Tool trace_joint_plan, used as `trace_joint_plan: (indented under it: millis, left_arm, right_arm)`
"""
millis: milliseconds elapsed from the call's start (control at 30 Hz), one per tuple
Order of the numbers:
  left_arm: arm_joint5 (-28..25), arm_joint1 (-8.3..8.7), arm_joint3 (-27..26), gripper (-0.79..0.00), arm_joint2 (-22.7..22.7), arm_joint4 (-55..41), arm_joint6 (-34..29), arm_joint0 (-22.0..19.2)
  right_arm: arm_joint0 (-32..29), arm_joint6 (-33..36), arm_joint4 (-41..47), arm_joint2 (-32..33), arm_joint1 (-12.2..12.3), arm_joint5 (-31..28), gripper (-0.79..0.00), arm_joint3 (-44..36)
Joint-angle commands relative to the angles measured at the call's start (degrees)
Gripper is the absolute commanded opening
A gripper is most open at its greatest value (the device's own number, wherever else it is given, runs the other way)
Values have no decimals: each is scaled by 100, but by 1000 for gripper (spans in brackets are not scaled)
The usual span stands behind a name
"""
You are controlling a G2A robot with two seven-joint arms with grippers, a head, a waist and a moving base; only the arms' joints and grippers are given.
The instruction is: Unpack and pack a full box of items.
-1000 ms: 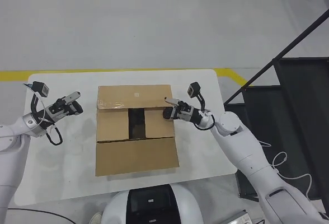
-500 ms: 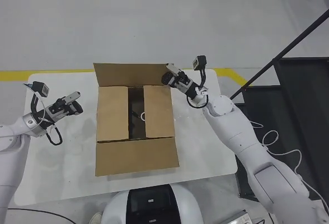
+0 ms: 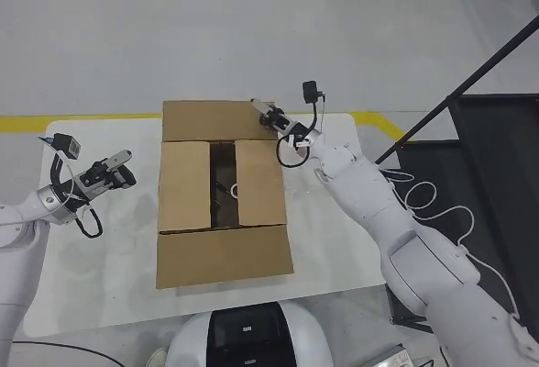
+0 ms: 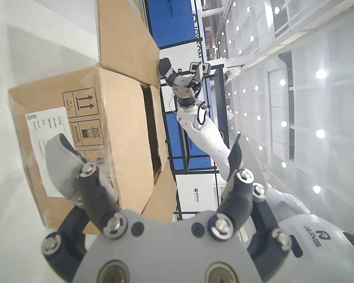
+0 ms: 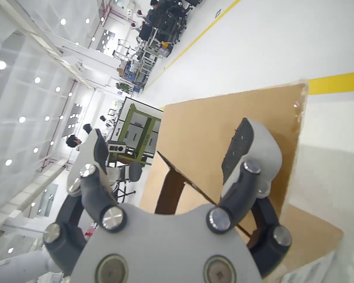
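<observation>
Cardboard flap (image 3: 210, 119) further back now, right gripper (image 3: 259, 107) at its corner

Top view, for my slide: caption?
Right gripper at the far flap of the cardboard box; left gripper open beside it.

I have the box (image 3: 219, 197) mid-table (image 3: 95, 266), my left gripper (image 3: 123, 168) well to its left and my right gripper (image 3: 260, 107) at the far flap's (image 3: 210, 119) right edge.

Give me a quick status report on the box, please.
Left claw open, beside cardboard box. Right claw open, at far flap corner. Near flap open too. Inner flaps down over contents.
</observation>
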Motion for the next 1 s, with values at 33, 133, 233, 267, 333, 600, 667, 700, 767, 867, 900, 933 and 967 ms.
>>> trace_joint_plan:
  millis: [33,133,233,267,333,600,667,700,767,867,900,933,967]
  left_arm:
    - [0,0,0,0,0,0,0,0]
    - [0,0,0,0,0,0,0,0]
    - [0,0,0,0,0,0,0,0]
    - [0,0,0,0,0,0,0,0]
    - [0,0,0,0,0,0,0,0]
    - [0,0,0,0,0,0,0,0]
    - [0,0,0,0,0,0,0,0]
    - [0,0,0,0,0,0,0,0]
    - [0,0,0,0,0,0,0,0]
    - [0,0,0,0,0,0,0,0]
    - [0,0,0,0,0,0,0,0]
    - [0,0,0,0,0,0,0,0]
    - [0,0,0,0,0,0,0,0]
  right_arm:
    - [86,-143,-216,-101,-114,50,0,301]
    - [161,-203,-445,-192,-211,134,0,550]
    - [227,-262,-611,-236,-281,145,0,718]
    - [254,-287,-678,-247,-294,105,0,763]
    - [303,-321,-642,-199,-314,-30,0,800]
    - [357,981,395,291,-214,-735,0,405]
    - [231,1912,1003,465,-162,-520,0,85]
    - [116,2414,1297,534,-133,-353,0,-128]
    - [-79,3201,1694,685,-42,15,0,-541]
    - [-523,3815,1826,846,116,559,0,-1342]
    - [-707,3887,1762,889,173,740,0,-1673]
    - [-899,3927,1671,941,234,934,0,-2052]
    - [-1096,3885,1549,1020,301,1113,0,-2432]
